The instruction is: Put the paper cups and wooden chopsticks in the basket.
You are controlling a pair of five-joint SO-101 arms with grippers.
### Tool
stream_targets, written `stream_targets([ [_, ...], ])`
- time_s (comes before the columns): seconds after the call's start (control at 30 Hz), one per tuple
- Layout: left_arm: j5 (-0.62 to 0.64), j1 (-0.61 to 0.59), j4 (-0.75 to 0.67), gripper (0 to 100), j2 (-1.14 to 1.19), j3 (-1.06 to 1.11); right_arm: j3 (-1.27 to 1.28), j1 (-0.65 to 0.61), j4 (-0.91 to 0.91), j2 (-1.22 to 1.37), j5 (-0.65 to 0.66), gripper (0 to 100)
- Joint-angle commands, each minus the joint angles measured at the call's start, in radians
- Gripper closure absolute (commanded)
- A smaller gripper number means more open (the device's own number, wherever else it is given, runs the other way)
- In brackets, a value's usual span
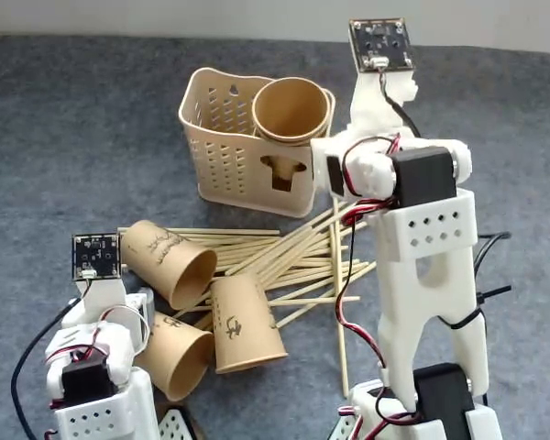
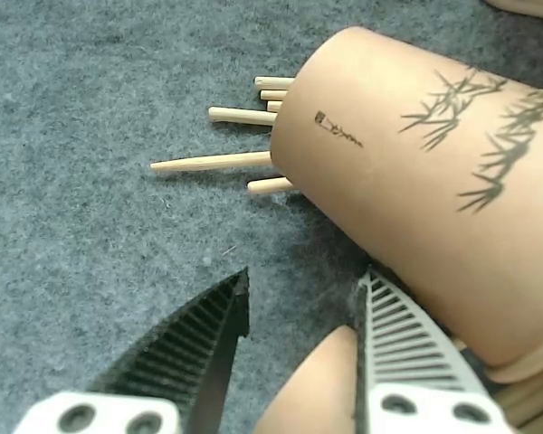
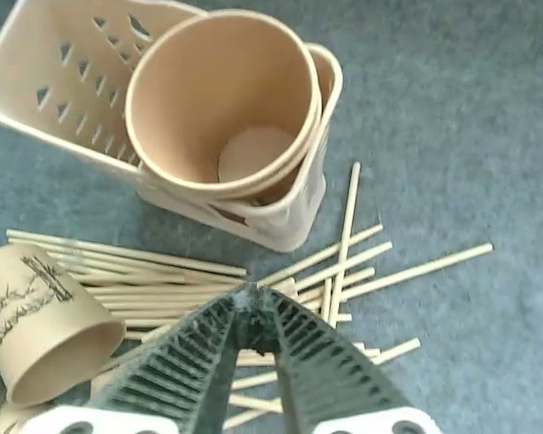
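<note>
Left gripper [image 2: 305, 276] hangs low over the grey counter [image 1: 73, 137], its black and white fingers apart with nothing between the tips. The rounded side of a paper cup [image 2: 312, 389] shows between them, cut off by the frame edge. Right gripper [image 3: 252, 298] hovers above the chopsticks [image 1: 293, 257] with its fingers pressed together, empty.

Print: the cups carry dark brush-stroke sprigs, and the big cup [image 2: 407, 172] beside the left gripper also bears a tiny mark too small to read.

Count: at least five cups in the high view. At least two, nested, stand leaning in the cream basket [image 1: 222, 137], their mouths [image 1: 291, 110] above the rim. Three lie on their sides on the counter: one [image 1: 170, 261] across the chopsticks, one [image 1: 246, 323] just below it, and one [image 1: 179, 357] nearest the left arm. There is one basket. The chopsticks lie in a loose crossed heap beside the basket, too tangled to count.

Several sticks run under the lying cups, and the right arm covers part of the heap. Whether a third cup nests under the two in the basket cannot be told.
</note>
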Motion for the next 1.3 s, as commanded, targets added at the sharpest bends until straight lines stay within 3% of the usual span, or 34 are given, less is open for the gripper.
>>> stream_targets([
  [0.0,0.005,-0.01,-0.014,80,-0.007,-0.007,-0.012,-0.008,0.062,-0.019,0.0,98.7],
  [0.2,0.005,-0.01,-0.014,80,-0.007,-0.007,0.101,-0.008,0.038,-0.193,-0.002,99.2],
  [0.5,0.005,-0.01,-0.014,80,-0.007,-0.005,0.693,-0.002,-0.266,-0.573,0.106,99.2],
  [0.67,0.005,-0.01,-0.014,80,-0.007,-0.007,0.901,-0.001,-0.369,-0.725,0.106,99.2],
  [0.93,0.005,-0.01,-0.014,80,-0.007,-0.015,1.21,0.117,-0.591,-0.909,0.094,99.2],
  [1.1,0.006,-0.008,-0.012,80,-0.007,-0.041,1.432,0.137,-0.717,-1.046,0.0,99.2],
  [1.27,-0.083,-0.008,-0.006,80,-0.007,-0.074,1.593,0.139,-0.78,-1.21,0.0,99.2],
])
